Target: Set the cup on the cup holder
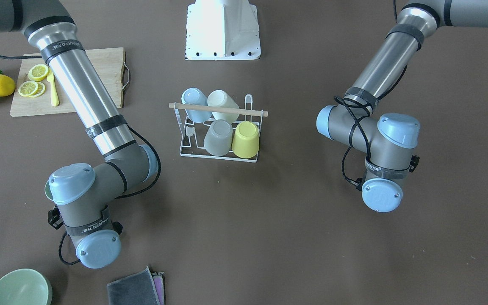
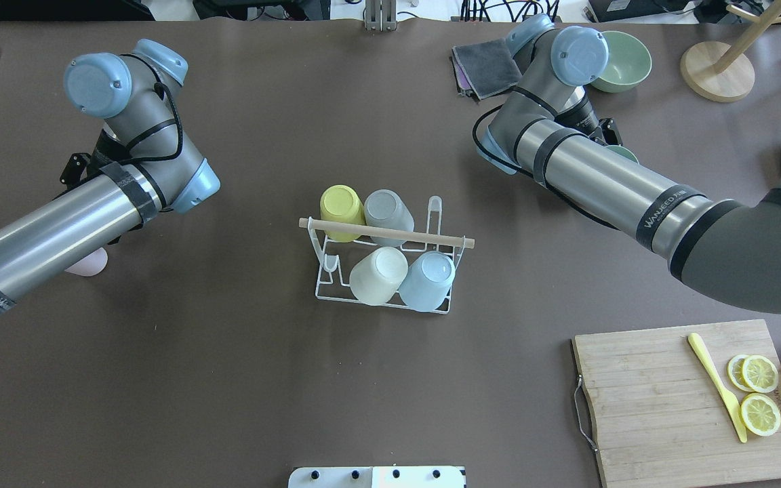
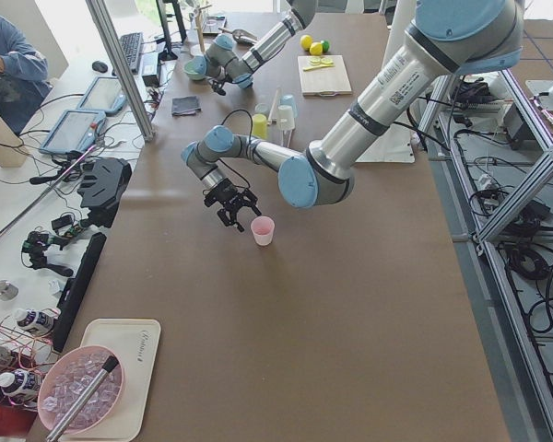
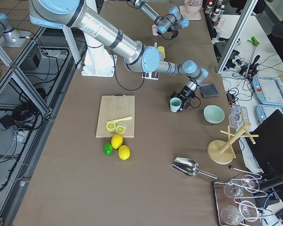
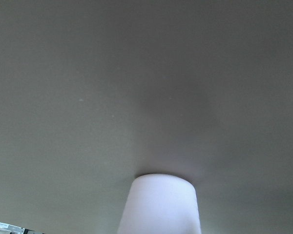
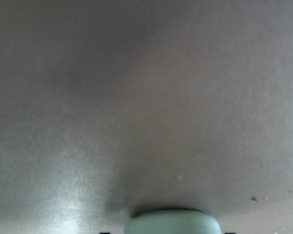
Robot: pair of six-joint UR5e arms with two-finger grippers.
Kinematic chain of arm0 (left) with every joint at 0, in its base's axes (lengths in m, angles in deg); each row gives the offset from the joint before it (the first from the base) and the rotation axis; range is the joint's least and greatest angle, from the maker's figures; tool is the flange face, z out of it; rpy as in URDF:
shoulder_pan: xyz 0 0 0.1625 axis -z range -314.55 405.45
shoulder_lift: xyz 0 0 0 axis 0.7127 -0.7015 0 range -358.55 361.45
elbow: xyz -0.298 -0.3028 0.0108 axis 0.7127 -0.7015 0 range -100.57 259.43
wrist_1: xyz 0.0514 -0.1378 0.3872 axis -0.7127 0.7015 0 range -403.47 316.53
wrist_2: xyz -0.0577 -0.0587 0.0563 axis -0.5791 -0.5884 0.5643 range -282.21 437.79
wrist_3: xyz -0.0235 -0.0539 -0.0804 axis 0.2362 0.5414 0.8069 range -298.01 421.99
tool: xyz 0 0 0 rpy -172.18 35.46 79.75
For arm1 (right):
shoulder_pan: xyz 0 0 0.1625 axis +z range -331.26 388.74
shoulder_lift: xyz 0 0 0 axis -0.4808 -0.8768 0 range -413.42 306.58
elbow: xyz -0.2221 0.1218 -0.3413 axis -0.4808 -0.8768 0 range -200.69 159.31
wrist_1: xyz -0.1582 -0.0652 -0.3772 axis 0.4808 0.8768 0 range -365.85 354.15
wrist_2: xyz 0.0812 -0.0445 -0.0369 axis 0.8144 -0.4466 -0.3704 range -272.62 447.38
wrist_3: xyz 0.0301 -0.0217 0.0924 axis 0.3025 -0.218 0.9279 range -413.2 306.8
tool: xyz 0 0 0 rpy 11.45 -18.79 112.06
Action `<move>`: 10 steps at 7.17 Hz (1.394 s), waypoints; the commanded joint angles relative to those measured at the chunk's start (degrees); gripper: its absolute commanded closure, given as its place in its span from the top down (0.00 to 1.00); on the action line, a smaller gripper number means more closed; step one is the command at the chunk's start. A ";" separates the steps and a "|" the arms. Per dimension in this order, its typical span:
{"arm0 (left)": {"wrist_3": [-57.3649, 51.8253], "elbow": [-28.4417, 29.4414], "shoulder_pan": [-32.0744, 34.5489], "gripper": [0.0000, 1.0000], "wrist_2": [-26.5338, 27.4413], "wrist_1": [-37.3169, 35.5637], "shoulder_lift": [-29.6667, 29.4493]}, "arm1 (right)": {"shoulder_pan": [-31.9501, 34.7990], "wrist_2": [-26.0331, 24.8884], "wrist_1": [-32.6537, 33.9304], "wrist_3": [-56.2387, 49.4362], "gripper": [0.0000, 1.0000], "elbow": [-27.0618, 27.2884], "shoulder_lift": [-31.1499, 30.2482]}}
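The white wire cup holder (image 2: 390, 234) stands mid-table with a wooden rod on top. On it sit a yellow cup (image 2: 341, 209), a grey cup (image 2: 388, 207), a cream cup (image 2: 377, 274) and a light blue cup (image 2: 429, 279). A pink cup (image 3: 263, 230) stands upright on the table, just beside my left gripper (image 3: 232, 210); it fills the bottom of the left wrist view. A green cup (image 4: 175, 104) stands at my right gripper (image 4: 183, 101), its rim (image 2: 626, 153) peeking from under the arm. My left gripper is open, but I cannot tell my right gripper's state.
A cutting board (image 2: 662, 407) with lemon slices and a yellow knife lies at the near right, whole lemons beside it. A green bowl (image 2: 624, 61), folded cloths (image 2: 482, 64), a wooden stand (image 2: 716, 71) and a metal scoop (image 4: 188, 167) sit along the far right.
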 commanded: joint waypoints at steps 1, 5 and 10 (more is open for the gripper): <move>-1.54 2.13 -0.65 0.97 0.87 -1.22 -0.64 | 0.78 0.39 1.10 -1.36 0.00 0.07 0.75; -2.94 3.19 -3.55 0.96 5.15 -3.59 -0.74 | 7.02 5.29 3.83 -4.10 0.00 12.69 1.55; -3.12 3.90 -4.61 0.95 8.16 -4.03 -0.47 | 7.91 9.09 -2.93 5.30 0.00 35.71 -8.63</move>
